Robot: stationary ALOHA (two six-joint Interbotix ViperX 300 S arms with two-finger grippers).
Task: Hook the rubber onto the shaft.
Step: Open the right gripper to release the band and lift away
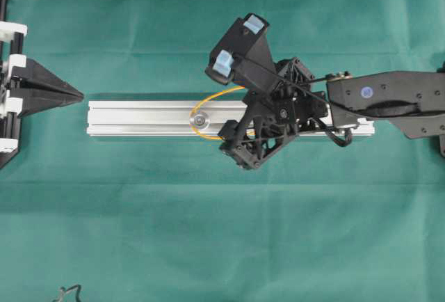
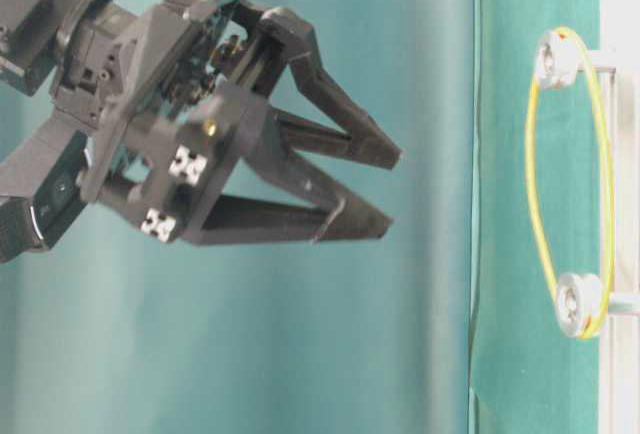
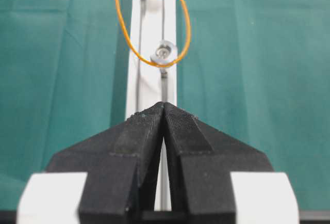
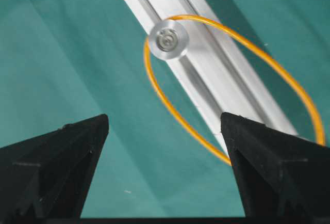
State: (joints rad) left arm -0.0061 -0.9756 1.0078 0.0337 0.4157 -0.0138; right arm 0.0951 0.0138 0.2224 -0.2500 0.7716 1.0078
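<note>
The rubber (image 2: 530, 184) is a thin orange loop stretched around two silver shafts, one (image 2: 555, 57) and the other (image 2: 582, 304), on the aluminium rail (image 1: 139, 117). From overhead the rubber (image 1: 191, 115) curves round the left shaft (image 1: 199, 119); its other end is hidden under my right gripper (image 1: 240, 145). That gripper (image 4: 164, 123) is open and empty above the rail, with the rubber (image 4: 170, 105) and a shaft (image 4: 168, 40) below it. My left gripper (image 3: 165, 105) is shut and empty, off the rail's left end, pointing at the rubber (image 3: 124, 28).
Green cloth covers the table. The rail (image 4: 216, 74) lies across the middle. A small dark object (image 1: 67, 293) lies at the front left edge.
</note>
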